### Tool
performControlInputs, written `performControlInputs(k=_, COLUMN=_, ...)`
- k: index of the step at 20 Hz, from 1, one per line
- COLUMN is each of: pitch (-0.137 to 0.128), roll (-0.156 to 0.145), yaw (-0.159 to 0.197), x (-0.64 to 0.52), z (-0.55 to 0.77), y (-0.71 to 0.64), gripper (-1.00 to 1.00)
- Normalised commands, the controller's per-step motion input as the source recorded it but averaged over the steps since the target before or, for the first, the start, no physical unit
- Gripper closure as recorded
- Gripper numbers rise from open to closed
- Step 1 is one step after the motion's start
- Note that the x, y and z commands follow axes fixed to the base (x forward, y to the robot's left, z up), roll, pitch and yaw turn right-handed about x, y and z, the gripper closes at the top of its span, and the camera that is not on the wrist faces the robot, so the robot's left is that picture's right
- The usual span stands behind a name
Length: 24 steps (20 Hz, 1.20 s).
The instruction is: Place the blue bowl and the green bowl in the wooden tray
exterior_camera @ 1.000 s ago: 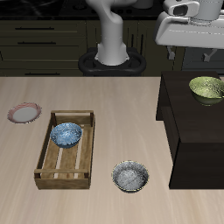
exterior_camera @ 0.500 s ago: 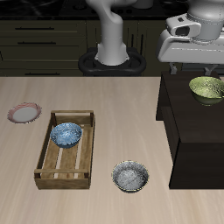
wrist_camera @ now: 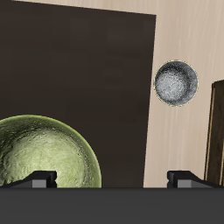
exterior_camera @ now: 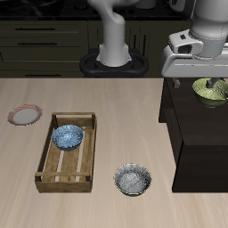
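The blue bowl rests inside the wooden tray, toward its far end. On a dark raised block stands the green bowl, olive with a pale speckled inside. My gripper hangs open just above that bowl's rim, holding nothing. In the wrist view one fingertip is over the bowl and the other is over the light table. A strip of the tray's edge shows in the wrist view.
A grey-silver speckled bowl sits on the table near the front edge, between the tray and the dark block. A small pink-rimmed plate lies beside the tray's far end. The robot's base stands at the back.
The gripper has come down and moved toward the green bowl, from high above the dark block to just over the bowl. Both bowls and the tray have stayed put.
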Motion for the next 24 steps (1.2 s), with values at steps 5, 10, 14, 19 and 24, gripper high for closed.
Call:
performControlInputs(k=5, pitch=0.048, roll=0.026, yaw=0.027, x=-0.08, z=-0.37, y=0.07, gripper=-1.00)
performControlInputs(k=10, pitch=0.038, roll=0.067, yaw=0.013, x=-0.19, z=-0.37, y=0.09, gripper=1.00)
performControlInputs(k=14, pitch=0.006, roll=0.092, yaw=-0.005, x=-0.30, z=-0.13, y=0.18, gripper=1.00)
performControlInputs(k=19, pitch=-0.038, roll=0.088, yaw=-0.002, x=-0.32, z=0.09, y=0.19, gripper=1.00)
performControlInputs(k=24, pitch=-0.043, roll=0.040, yaw=-0.005, x=-0.20, z=0.23, y=0.02, gripper=1.00)
